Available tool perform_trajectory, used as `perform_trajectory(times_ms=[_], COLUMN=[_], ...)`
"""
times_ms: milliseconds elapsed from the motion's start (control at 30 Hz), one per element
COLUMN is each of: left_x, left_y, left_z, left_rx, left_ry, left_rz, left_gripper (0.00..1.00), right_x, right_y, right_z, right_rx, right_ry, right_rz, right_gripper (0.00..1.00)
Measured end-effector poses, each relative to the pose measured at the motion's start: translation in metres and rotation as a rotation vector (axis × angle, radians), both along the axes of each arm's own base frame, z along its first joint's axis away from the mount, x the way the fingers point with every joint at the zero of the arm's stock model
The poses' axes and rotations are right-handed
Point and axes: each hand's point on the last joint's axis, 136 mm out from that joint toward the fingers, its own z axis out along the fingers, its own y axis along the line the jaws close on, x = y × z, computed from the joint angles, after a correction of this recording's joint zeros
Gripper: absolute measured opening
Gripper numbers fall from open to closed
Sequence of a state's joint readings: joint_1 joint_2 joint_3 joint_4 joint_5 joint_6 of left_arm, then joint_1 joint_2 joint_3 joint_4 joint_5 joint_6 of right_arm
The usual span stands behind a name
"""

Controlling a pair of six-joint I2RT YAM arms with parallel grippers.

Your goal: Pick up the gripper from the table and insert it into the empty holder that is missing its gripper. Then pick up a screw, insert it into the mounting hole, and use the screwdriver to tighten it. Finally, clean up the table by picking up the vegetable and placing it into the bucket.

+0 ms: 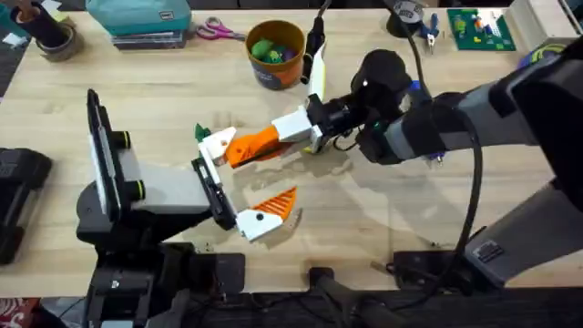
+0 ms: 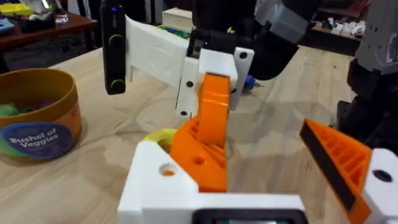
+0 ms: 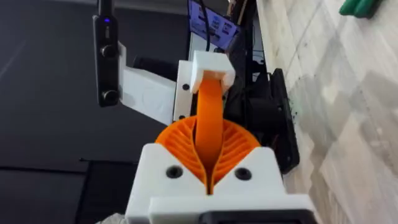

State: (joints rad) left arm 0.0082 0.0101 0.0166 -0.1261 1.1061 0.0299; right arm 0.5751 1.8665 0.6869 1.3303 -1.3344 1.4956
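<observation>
Wooden tabletop | right gripper fingers clamped on orange gripper, mid-tabletop, long axis toward left gripper | left fingers spread | bucket near far edge

The orange ribbed gripper lies tilted against the white holder. The orange-brown bucket stands upright behind, holding colourful vegetables.

bucket behind the meeting grippers, scissors left of it, circuit board far right
</observation>
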Motion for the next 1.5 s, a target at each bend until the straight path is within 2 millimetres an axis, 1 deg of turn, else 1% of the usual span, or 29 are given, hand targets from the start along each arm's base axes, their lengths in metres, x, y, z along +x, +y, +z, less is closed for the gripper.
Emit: perform_trajectory(times_ms=[267,800,1133,1500], left_x=[0.0,-0.001,-0.001,-0.001], left_y=[0.0,0.0,-0.001,0.0], left_z=[0.0,0.0,0.0,0.0], left_rx=[0.0,-0.001,-0.001,-0.001], left_ry=[0.0,0.001,0.002,0.001], left_rz=[0.002,-0.006,-0.008,-0.003], left_gripper=[0.985,0.986,0.986,0.986], right_x=[0.005,0.013,0.011,0.011], right_y=[0.005,0.016,0.022,0.023], right_z=[-0.002,-0.002,-0.002,-0.001], right_rx=[0.002,0.003,0.003,0.003], right_ry=[-0.009,-0.011,-0.006,-0.005], right_rz=[0.046,0.071,0.066,0.06], right_gripper=[0.008,0.008,0.008,0.008])
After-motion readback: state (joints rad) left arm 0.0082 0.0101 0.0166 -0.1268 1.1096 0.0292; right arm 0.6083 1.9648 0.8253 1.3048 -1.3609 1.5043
